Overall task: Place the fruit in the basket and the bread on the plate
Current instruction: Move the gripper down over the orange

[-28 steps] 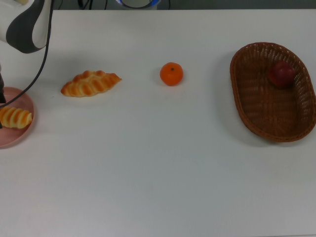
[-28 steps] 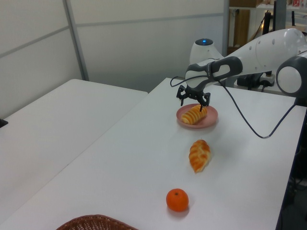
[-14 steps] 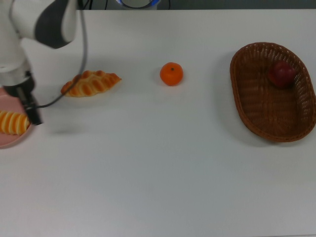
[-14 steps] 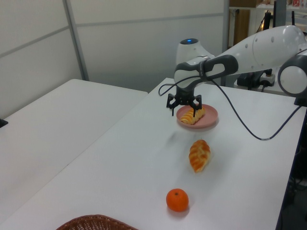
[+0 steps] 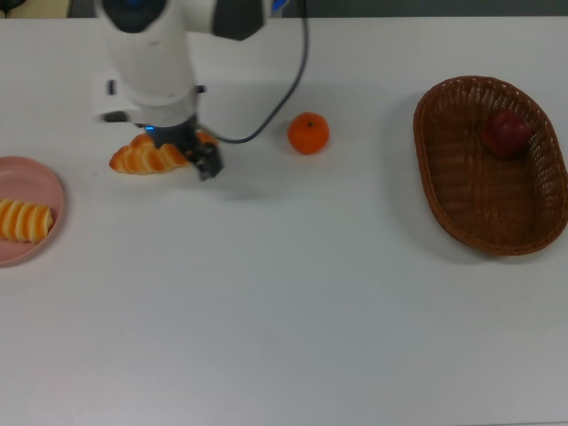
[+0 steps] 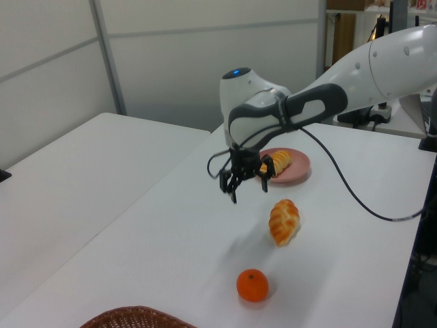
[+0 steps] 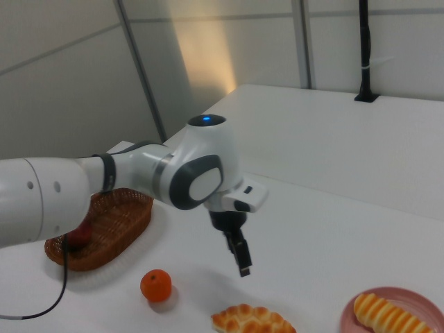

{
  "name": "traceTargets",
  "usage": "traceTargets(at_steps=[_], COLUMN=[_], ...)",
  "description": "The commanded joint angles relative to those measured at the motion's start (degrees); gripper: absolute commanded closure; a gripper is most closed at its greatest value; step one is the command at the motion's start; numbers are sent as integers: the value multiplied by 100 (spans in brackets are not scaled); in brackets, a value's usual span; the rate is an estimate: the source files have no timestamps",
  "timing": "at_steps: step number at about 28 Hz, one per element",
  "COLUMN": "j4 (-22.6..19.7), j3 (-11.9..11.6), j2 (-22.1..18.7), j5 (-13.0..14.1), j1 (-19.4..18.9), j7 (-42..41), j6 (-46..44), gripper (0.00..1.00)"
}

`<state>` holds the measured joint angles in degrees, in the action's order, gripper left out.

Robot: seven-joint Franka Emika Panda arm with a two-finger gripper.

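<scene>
Above the braided loaf [image 5: 158, 156], upper left of the top view, hangs the gripper [image 6: 244, 180].
Jaws spread, empty; striped loaf [image 5: 24, 220] lies on the plate [image 5: 46, 182].

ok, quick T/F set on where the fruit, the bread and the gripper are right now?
1. The apple lies in the basket. True.
2. The mandarin is in the basket as well. False: it sits on the bare table, apart from the basket.
3. The striped loaf is on the pink plate. True.
4. The braided loaf is on the plate too. False: it lies on the table between the plate and the mandarin.
5. The gripper holds the braided loaf. False: it is open, empty and off the table in the left view.
</scene>
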<state>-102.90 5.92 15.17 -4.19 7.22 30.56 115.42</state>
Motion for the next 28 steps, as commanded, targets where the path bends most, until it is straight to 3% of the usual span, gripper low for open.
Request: traceTargets(at_steps=[1, 8, 14, 28], j4=[-424, -880, -1407, -1830], j3=[-108, -99, -99, -99], j2=[-444, -971, -1385, -1315], j5=[68, 85, 94, 50], j1=[-334, -677, -1204, -2040], j7=[-840, -1368, -1456, -1386], j6=[-370, -512, -485, -46], gripper=[0, 0, 0, 0])
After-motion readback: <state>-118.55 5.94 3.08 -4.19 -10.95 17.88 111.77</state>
